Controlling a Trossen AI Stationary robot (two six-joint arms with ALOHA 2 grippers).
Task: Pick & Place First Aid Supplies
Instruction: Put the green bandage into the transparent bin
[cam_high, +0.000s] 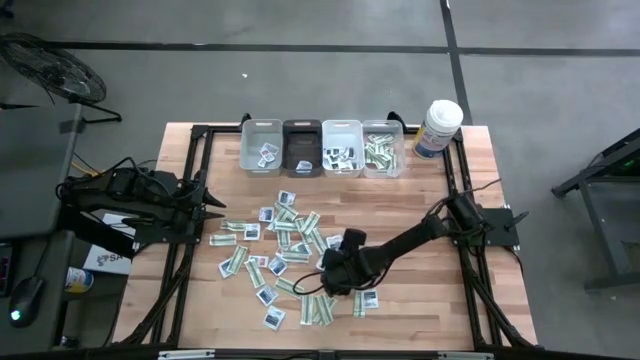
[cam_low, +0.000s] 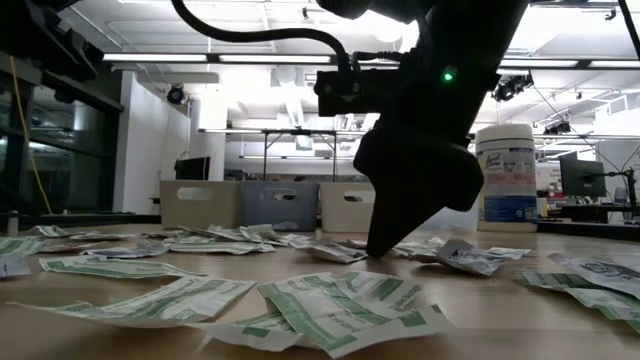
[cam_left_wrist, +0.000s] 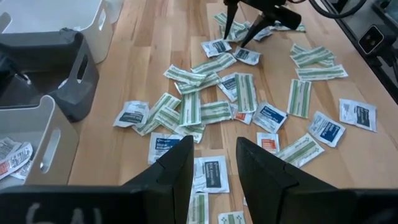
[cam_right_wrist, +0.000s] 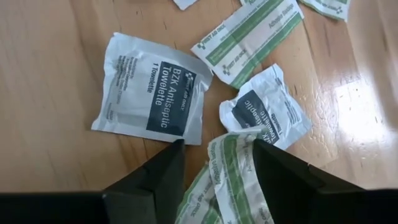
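Packets lie on the table before four bins.

White packet reads "BZK Antiseptic Towelette" (also "1 Towelette"); green-striped strip reads "Adhesive Bandage".

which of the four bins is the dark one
The second bin from the left in the back row: it is black, while the other three bins are pale.

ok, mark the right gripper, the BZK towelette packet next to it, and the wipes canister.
right gripper (cam_right_wrist: 214, 165), right wrist view, midway between its fingers.
BZK towelette packet (cam_right_wrist: 155, 90), right wrist view, on its dark label.
wipes canister (cam_high: 438, 128), high view, on its lid and upper wall.
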